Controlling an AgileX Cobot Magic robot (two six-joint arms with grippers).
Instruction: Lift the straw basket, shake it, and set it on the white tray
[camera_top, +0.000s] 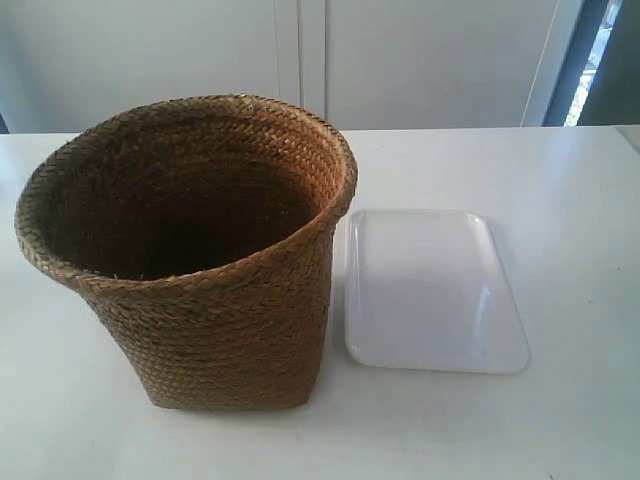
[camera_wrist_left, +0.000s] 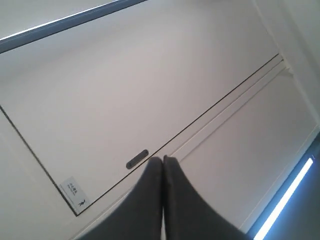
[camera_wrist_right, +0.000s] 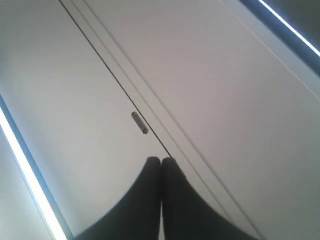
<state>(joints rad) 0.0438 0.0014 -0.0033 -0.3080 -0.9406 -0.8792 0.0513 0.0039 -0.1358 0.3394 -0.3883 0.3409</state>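
While straw basket (camera_top: 230, 330) stands upright on table (camera_top: 580, 200), toward edge nearest exterior camera, white tray (camera_top: 430, 290) lies flat just beside it, bare. Left gripper (camera_wrist_left: 162, 162): jaws pressed together, holding nothing. Right gripper (camera_wrist_right: 160, 162): likewise closed, empty.

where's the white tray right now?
Exterior view: the white tray lies flat and empty on the white table, right of centre, close beside the straw basket, at that basket's right in the view.
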